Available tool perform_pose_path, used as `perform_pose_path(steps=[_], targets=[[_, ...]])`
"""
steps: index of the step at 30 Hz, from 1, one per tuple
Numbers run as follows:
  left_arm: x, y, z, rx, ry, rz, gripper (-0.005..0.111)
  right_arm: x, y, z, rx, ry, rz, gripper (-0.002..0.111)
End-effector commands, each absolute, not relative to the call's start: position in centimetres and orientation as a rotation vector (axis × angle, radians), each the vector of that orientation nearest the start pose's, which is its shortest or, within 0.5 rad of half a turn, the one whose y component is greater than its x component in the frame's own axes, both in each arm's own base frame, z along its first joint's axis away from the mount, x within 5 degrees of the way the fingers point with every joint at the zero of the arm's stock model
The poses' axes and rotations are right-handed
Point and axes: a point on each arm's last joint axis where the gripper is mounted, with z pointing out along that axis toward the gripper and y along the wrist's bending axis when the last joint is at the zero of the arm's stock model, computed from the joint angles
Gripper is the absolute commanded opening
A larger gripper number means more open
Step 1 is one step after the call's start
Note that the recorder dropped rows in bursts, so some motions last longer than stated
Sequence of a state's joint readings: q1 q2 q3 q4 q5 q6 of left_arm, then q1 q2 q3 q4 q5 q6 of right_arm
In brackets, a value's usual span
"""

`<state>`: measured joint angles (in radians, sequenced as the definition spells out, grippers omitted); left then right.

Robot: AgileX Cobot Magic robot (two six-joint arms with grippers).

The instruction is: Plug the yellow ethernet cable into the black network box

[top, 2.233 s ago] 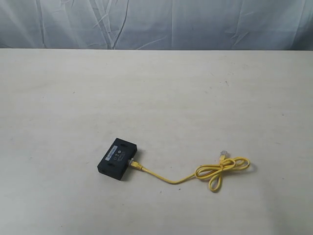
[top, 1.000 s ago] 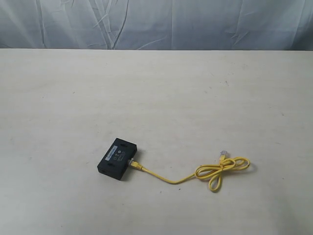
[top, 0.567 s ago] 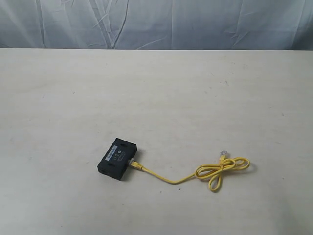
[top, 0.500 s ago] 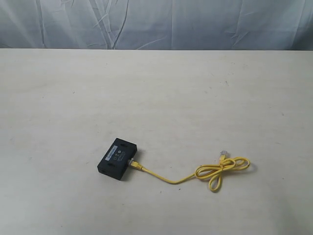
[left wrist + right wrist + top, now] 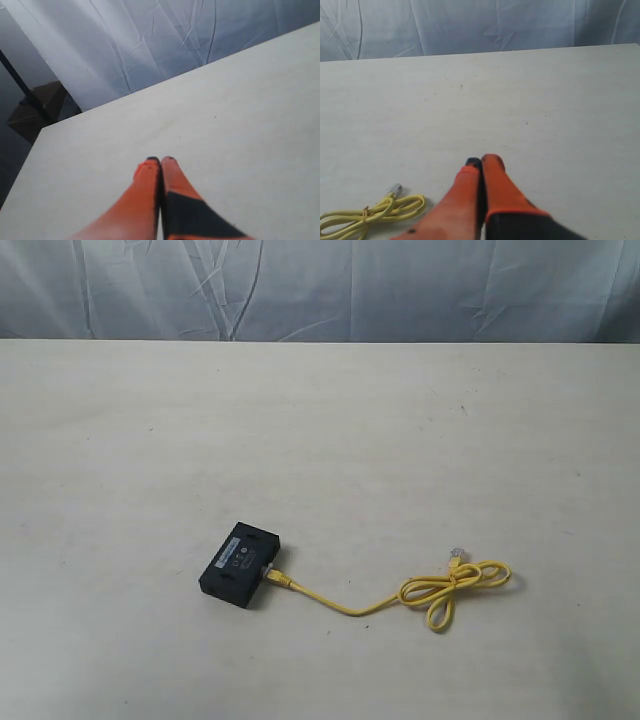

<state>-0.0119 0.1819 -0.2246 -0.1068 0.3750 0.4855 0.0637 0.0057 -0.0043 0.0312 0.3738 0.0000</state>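
The left gripper (image 5: 160,160) and right gripper (image 5: 481,162) are pinched shut and empty, the right one nearer the yellow ethernet cable (image 5: 452,585), which runs from its bow leftward to the black network box (image 5: 240,564).

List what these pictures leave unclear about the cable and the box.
- Exterior view: whether the yellow ethernet cable is fully seated in the black network box is too small to tell, and so is the text on the label.
- Right wrist view: the cable's loops are cut off by the frame edge, and the box is out of frame.
- Left wrist view: box and cable are both out of frame.
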Motion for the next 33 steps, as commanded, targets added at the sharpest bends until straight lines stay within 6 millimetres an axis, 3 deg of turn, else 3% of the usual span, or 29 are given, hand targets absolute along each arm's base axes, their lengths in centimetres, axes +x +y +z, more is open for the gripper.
perform_pose_path(steps=[1, 3, 11, 19, 33], targets=[[5.29, -0.19, 19.98, 0.399, 1.712, 0.297, 0.000, 5.30, 0.41, 18.08, -0.039, 1.843, 0.067, 0.001], [5.52, -0.20, 19.03, 0.383, 1.702, 0.287, 0.000, 5.30, 0.41, 18.08, -0.039, 1.843, 0.067, 0.001], [5.54, -0.22, 19.15, 0.353, 1.693, 0.262, 0.000, 5.28, 0.43, 18.05, -0.030, 1.847, 0.078, 0.001], [5.55, -0.04, 19.21, -0.026, 1.716, -0.034, 0.000, 5.28, 0.43, 18.05, -0.030, 1.847, 0.078, 0.001], [5.55, -0.05, 19.21, -0.007, 1.716, -0.021, 0.000, 5.29, 0.43, 18.08, -0.030, 1.844, 0.078, 0.001]])
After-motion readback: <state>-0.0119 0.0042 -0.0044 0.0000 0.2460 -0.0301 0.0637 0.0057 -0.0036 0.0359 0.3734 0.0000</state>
